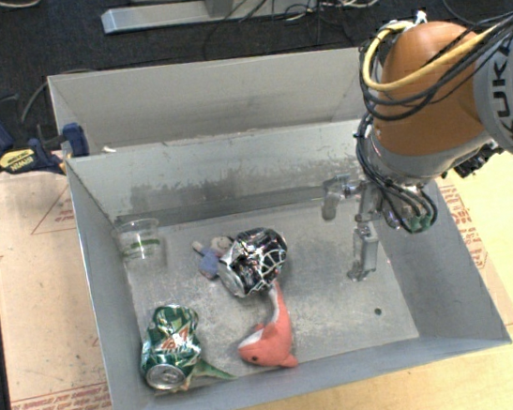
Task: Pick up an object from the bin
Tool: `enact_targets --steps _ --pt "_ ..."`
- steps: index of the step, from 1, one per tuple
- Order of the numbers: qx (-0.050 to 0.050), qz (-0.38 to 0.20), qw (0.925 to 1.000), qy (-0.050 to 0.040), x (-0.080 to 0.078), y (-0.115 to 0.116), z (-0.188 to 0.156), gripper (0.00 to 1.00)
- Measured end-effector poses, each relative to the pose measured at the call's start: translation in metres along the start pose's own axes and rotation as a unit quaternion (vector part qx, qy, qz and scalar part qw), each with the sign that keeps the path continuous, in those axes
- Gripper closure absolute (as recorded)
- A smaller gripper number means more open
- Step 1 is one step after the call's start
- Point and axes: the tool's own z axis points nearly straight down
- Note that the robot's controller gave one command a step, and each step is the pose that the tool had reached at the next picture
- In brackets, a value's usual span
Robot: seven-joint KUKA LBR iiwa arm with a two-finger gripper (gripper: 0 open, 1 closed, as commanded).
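My gripper (pixel 348 232) hangs over the bare right part of the bin floor, near the back wall, open with nothing between its fingers. The nearest thing is a crumpled black-and-white object (pixel 257 261) in the middle of the bin, to the gripper's left and apart from it. A small grey-purple figure (pixel 209 258) lies against that object's left side. A pink fish-shaped soft toy (pixel 271 339) lies in front of them, near the bin's front wall.
A crushed green soda can (pixel 170 346) lies in the front left corner. A clear plastic cup (pixel 138 240) stands at the back left. The arm with its orange cover and cables reaches in over the right rim.
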Motion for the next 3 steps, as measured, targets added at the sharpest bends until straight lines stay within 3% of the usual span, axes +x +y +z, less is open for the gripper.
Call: enact_targets --steps 1,2,3 --pt "0.0 0.0 1.0 -0.0038 -0.001 0.0 -0.005 0.0" --pt "0.0 -0.064 0.998 -0.0024 0.038 0.056 0.078 0.0" --pt "0.0 -0.118 0.993 -0.0041 0.004 0.049 0.067 0.0"
